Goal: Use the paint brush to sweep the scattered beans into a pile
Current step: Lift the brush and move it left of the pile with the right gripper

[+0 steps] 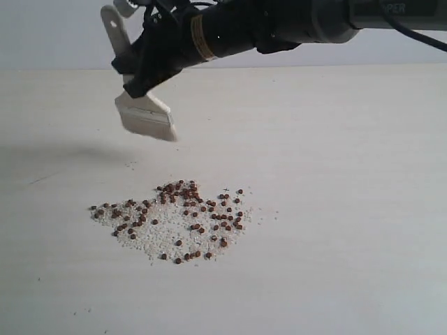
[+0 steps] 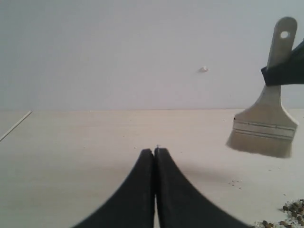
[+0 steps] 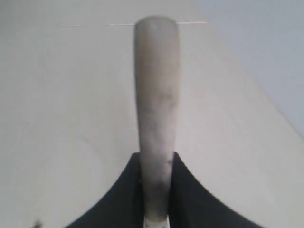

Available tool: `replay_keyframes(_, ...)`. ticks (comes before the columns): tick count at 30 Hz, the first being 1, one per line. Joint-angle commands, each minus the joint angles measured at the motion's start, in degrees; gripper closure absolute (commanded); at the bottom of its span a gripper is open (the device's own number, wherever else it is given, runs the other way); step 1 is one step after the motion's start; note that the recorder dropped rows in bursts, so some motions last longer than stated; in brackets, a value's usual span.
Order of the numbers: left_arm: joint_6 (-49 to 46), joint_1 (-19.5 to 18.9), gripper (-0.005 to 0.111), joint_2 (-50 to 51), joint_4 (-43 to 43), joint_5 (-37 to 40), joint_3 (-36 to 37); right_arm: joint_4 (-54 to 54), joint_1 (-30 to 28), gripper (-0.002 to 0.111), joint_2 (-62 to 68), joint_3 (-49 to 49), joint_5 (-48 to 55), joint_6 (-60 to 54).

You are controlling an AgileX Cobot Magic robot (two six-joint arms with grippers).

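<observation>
The reddish-brown beans (image 1: 178, 220) lie with pale crumbs in a loose, roughly triangular pile on the table's middle; its edge also shows in the left wrist view as beans (image 2: 294, 209). The paint brush (image 1: 145, 115) hangs in the air beyond and left of the beans, bristles down and clear of the table. My right gripper (image 1: 143, 78) reaches across from the right and is shut on the brush's wooden handle (image 3: 156, 95), which sticks out past the right gripper (image 3: 156, 159). The left gripper (image 2: 155, 151) is shut and empty, high over the table, with the paint brush (image 2: 266, 128) off to its side.
The pale table (image 1: 349, 174) stretches to a far edge against a grey wall (image 1: 56, 35). The dark right arm (image 1: 279, 24) spans the top of the exterior view. A few stray crumbs (image 1: 131, 165) lie beyond the beans.
</observation>
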State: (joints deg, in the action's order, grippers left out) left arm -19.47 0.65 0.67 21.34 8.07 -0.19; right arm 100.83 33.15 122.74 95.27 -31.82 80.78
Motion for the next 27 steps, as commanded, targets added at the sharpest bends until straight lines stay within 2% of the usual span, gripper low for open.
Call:
replay_keyframes(1,0.4,0.3,0.107,-0.3,0.2,0.0,0.2,-0.9,2.9,0.108,-3.8,0.1,14.6,15.2)
replay_keyframes(6,0.4,0.3,0.107,-0.3,0.2,0.0,0.2,-0.9,9.8,0.108,-8.3,-5.8,28.7,28.0)
replay_keyframes(9,0.4,0.3,0.107,-0.3,0.2,0.0,0.2,-0.9,12.1,0.108,-10.2,-9.7,31.8,29.0)
replay_keyframes(11,0.4,0.3,0.107,-0.3,0.2,0.0,0.2,-1.2,14.7,0.108,-13.3,-14.8,38.5,28.9)
replay_keyframes(13,0.4,0.3,0.107,-0.3,0.2,0.0,0.2,-4.9,16.5,0.108,-15.6,-18.7,46.6,27.6)
replay_keyframes(16,0.4,0.3,0.107,-0.3,0.2,0.0,0.2,-17.1,20.7,0.108,-19.8,-23.9,63.6,23.6)
replay_keyframes(20,0.4,0.3,0.107,-0.3,0.2,0.0,0.2,-17.4,23.8,0.108,-21.3,-26.4,63.3,29.9)
replay_keyframes(22,0.4,0.3,0.107,-0.3,0.2,0.0,0.2,-13.9,25.8,0.108,-21.3,-26.4,62.9,34.7)
replay_keyframes(23,0.4,0.3,0.107,-0.3,0.2,0.0,0.2,-7.6,26.9,0.108,-21.3,-26.4,62.9,41.3)
replay_keyframes(27,0.4,0.3,0.107,-0.3,0.2,0.0,0.2,-4.7,29.2,0.108,-21.3,-25.2,65.1,41.2)
